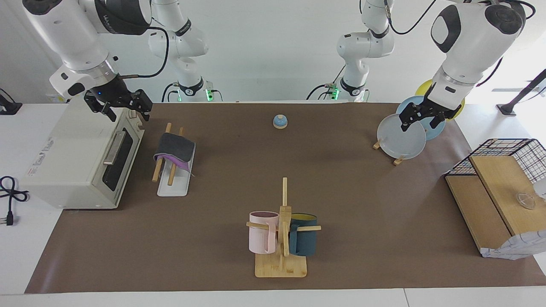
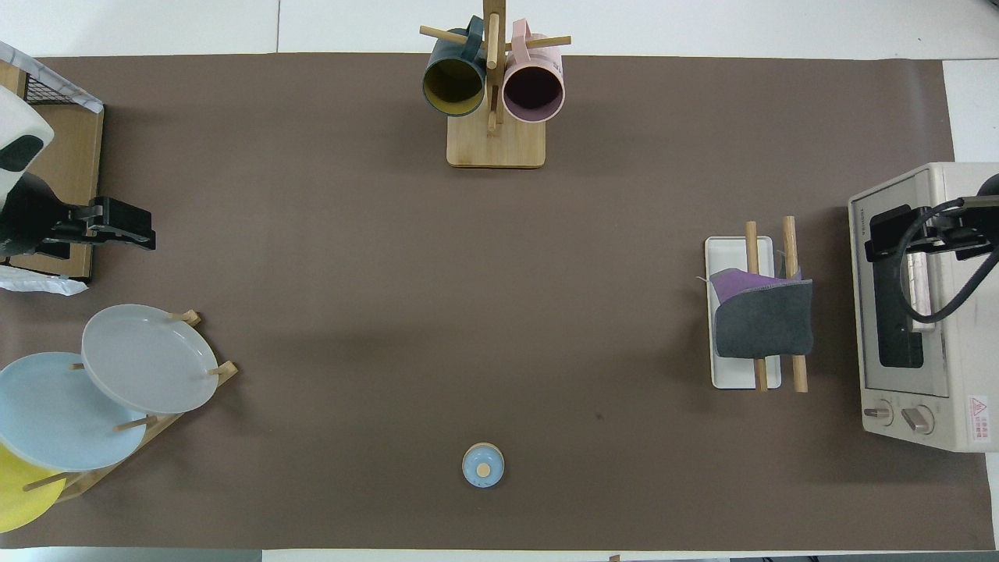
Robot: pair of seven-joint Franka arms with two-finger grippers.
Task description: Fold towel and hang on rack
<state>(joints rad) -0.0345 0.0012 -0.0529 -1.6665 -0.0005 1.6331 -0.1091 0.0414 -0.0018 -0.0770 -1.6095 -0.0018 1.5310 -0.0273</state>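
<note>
1. My right gripper [image 1: 117, 107] hangs over the toaster oven [image 1: 81, 157], wide open, empty.
2. The towel [image 1: 175, 150], folded, drapes across the rack [image 1: 172, 181]; soft, light, limp, best pinched at its hanging edge.
3. My left gripper [image 1: 423, 117] waits open beside the plates [image 1: 401, 136].

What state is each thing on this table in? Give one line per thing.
Towel: folded, draped over the rack's rods.
Rack: upright, holding the towel.
Oven: door shut.
Mugs: hung on the mug tree.
Plates: standing in their stand.
Left hand: open, empty, beside the plates.
Right hand: open, empty, over the oven.
</note>
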